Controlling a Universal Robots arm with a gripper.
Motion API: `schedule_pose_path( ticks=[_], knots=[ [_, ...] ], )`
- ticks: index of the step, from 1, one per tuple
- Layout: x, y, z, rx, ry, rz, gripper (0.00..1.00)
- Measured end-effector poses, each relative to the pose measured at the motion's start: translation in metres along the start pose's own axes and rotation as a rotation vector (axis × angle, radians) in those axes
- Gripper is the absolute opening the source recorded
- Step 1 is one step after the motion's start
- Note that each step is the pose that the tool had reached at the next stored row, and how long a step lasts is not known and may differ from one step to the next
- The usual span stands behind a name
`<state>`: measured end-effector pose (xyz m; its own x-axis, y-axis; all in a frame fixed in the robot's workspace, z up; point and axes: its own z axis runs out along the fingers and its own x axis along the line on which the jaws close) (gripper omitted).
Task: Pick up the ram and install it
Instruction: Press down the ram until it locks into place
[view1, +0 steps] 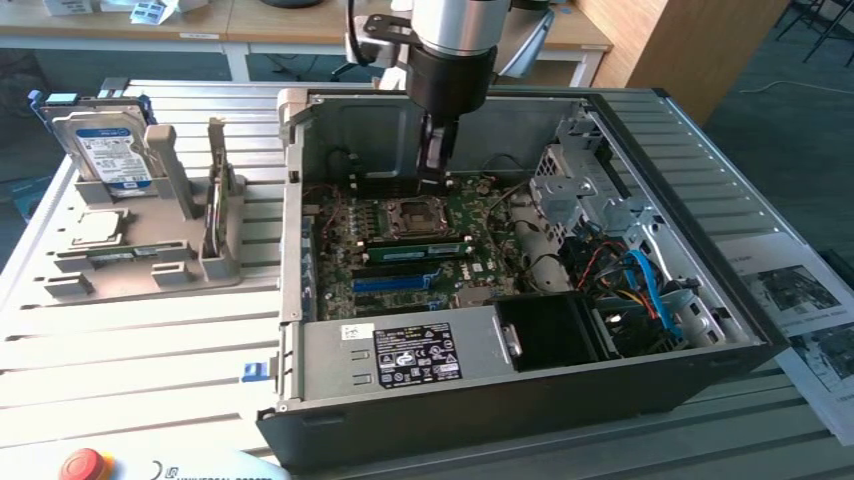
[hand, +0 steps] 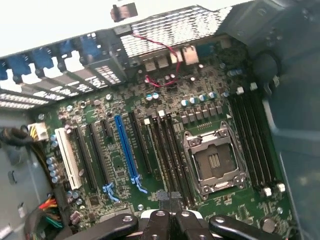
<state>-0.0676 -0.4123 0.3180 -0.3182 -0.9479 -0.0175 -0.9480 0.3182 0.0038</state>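
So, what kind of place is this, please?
Probably a lab or workshop for computer assembly: an open computer case lies on a slatted metal table, a hard drive stands in a grey parts holder, and desks stand behind.

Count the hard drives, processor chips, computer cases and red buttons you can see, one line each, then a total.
Hard drive: 1
Processor chip: 1
Computer case: 1
Red button: 1
Total: 4
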Motion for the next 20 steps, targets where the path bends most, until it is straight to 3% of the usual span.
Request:
schedule_pose_path(
  ticks=[20],
  knots=[
    [0.0000, 0.0000, 0.0003, 0.0062, -0.0013, 0.354, 0.10]
  ],
)
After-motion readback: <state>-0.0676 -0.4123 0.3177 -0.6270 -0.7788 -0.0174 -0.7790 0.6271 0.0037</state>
